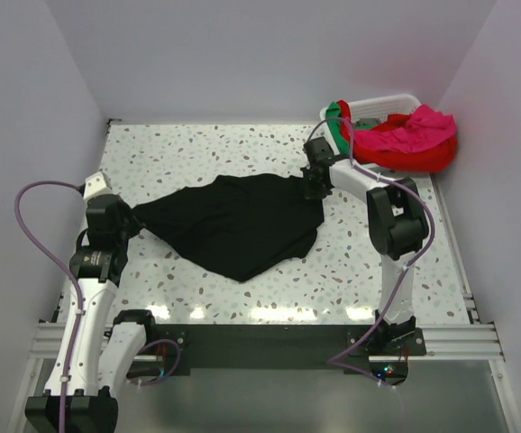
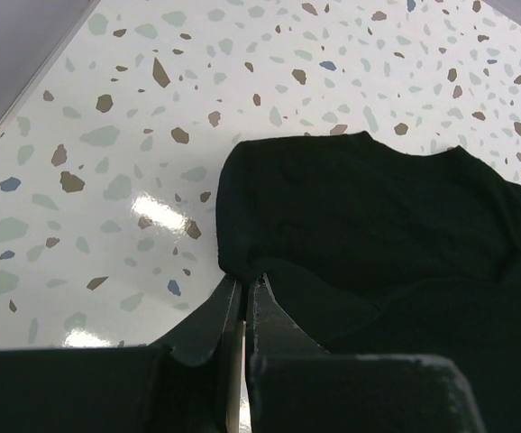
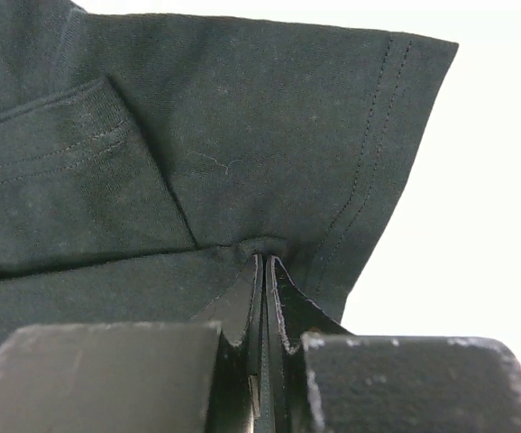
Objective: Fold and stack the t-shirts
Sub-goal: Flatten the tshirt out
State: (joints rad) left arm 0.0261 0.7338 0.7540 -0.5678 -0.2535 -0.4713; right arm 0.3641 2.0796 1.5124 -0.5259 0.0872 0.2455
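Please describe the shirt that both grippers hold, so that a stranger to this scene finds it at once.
On the speckled table, in the middle, one shirt lies spread. The left gripper and the right gripper pinch its opposite ends. It alone is black; the other shirts, red, pink and green, are piled at the white basket in the far right corner.

Both arms extended, both grippers pinched shut.
The left arm [image 1: 94, 271] rises from its base and bends inward; the left gripper [image 2: 243, 287] is raised above the table, jaws pressed together, seemingly nipping the edge of the black t-shirt [image 1: 242, 225]. The right arm [image 1: 394, 225] bends at the elbow and reaches forward-left, where the right gripper [image 3: 262, 263] clamps a fold of the same shirt.
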